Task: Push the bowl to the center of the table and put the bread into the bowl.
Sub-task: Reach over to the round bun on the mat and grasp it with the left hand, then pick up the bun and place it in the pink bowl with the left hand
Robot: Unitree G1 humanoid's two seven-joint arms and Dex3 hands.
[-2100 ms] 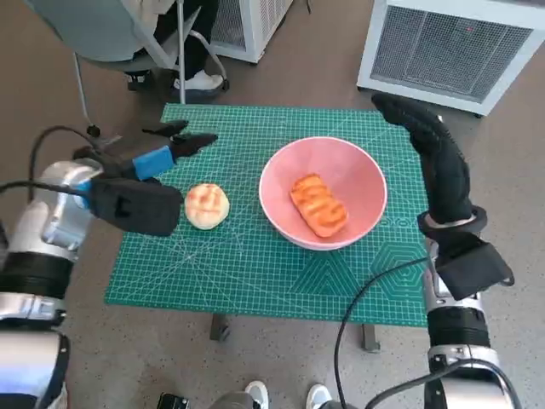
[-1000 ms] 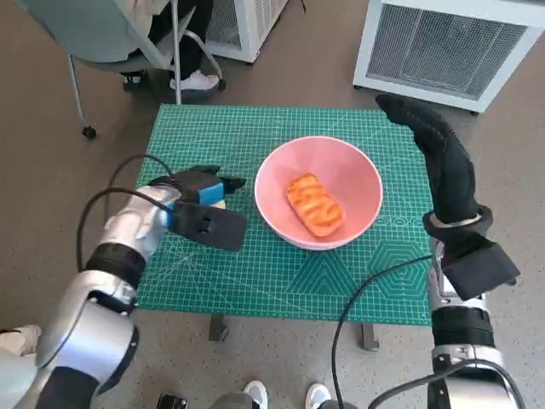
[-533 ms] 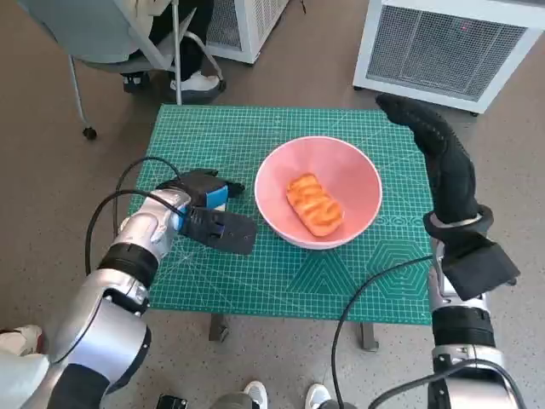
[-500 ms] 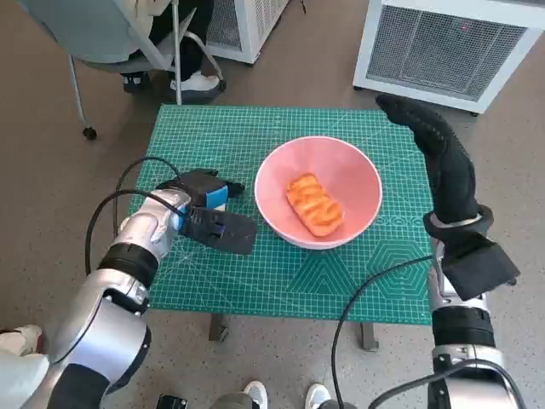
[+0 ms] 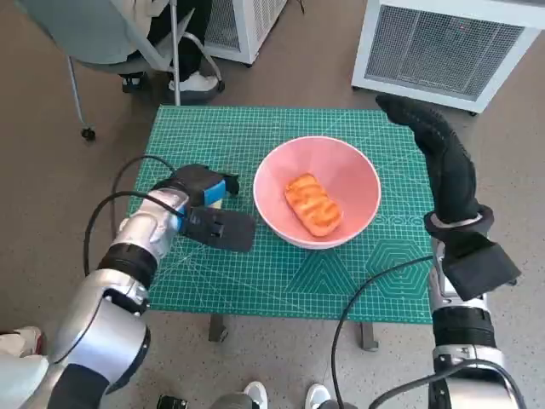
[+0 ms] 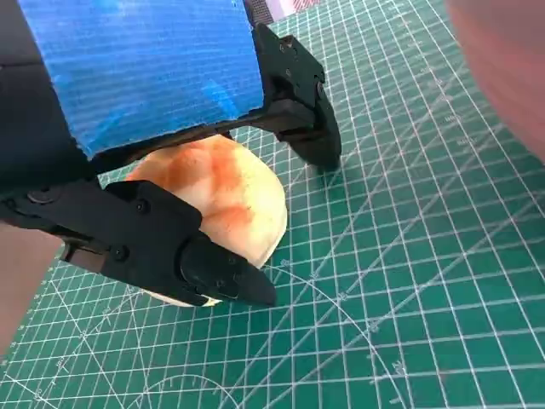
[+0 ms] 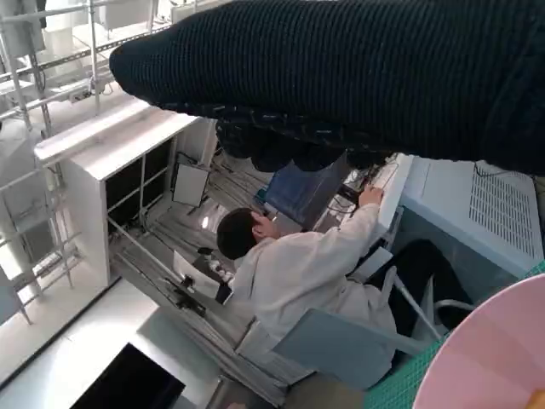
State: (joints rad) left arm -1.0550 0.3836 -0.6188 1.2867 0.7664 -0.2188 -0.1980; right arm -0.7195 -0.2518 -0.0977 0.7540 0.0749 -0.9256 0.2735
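My left hand [image 5: 197, 189] sits over the round pale bread roll with a browned top [image 6: 223, 198], and its black fingers [image 6: 217, 271] lie on both sides of the roll, close around it; I judge that I am holding it, though it looks still low over the green cutting mat with white grid lines [image 5: 281, 273] that covers the bench. The pink round bowl [image 5: 358, 175] stands near the middle of the bench, at about three o'clock from the roll, and it already has a long orange-brown glazed pastry [image 5: 312, 204] inside. The danger I see is that the roll is soft and round: if I squeeze too much it can be crushed, and if too little it may slip out while I carry it over the rim. My left hand could also hit the near wall of the bowl and push it away from the center. My right hand [image 5: 436, 158] in the black knitted glove is raised at the far right edge of the bench, fingers stretched and holding nothing. I cannot read any brand or writing; the mat shows only lines.
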